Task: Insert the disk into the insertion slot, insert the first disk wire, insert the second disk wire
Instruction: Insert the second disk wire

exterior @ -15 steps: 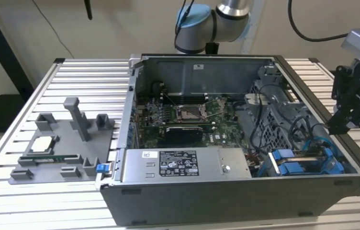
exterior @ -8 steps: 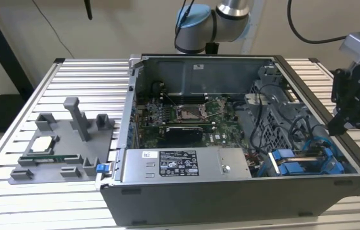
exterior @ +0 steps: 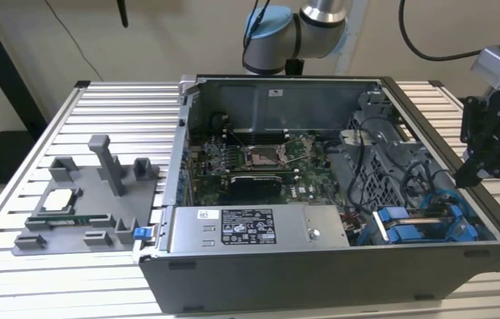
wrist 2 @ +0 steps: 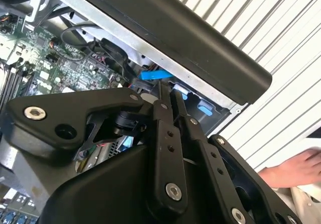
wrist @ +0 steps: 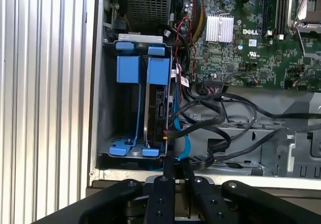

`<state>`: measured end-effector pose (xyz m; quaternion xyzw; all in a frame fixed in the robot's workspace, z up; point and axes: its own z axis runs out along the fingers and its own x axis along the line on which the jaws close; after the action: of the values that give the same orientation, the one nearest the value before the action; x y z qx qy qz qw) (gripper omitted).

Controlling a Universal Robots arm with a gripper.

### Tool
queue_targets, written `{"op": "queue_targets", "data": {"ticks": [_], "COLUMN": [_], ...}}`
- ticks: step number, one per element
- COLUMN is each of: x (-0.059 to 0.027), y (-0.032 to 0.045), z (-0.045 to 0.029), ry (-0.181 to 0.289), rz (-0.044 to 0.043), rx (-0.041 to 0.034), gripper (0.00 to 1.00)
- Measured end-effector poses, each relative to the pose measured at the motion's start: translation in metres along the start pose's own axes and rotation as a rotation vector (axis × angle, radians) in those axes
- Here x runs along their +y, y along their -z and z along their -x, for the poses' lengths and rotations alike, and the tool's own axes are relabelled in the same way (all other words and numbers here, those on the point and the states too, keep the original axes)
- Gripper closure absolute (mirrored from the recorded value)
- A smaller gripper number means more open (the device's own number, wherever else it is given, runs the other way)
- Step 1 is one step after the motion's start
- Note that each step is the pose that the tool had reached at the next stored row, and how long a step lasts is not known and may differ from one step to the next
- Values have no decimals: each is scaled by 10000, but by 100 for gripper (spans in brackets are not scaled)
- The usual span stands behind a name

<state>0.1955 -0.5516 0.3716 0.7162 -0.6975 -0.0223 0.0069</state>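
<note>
The disk stands on edge in its blue carrier frame inside the insertion slot, a grey sheet-metal cage at the case's corner. A second blue carrier sits beside it. A blue wire and black wires run past the disk's connector edge. In the exterior view the blue frames show at the case's front right, and my gripper hangs above the case's right wall. Its fingers lie open, just outside the cage; in the second wrist view the gripper points near a blue wire.
The open computer case holds a motherboard and a grey labelled power-supply box. A grey fixture with small parts lies on the slatted table at the exterior view's left. A person's hand rests beside the case.
</note>
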Motion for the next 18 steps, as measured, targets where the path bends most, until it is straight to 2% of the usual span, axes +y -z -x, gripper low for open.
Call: {"op": "queue_targets", "data": {"ticks": [1,2,10,12,18], "x": [0,0,0,9,127], "y": [0,0,1,28,107], "z": [0,0,0,0,9], "ry": [0,0,0,-2,-7], "rz": [-1,0,0,0,0], "rx": [-1,-1,-2,-2,-10], "gripper": [0,100,100,100,100]}}
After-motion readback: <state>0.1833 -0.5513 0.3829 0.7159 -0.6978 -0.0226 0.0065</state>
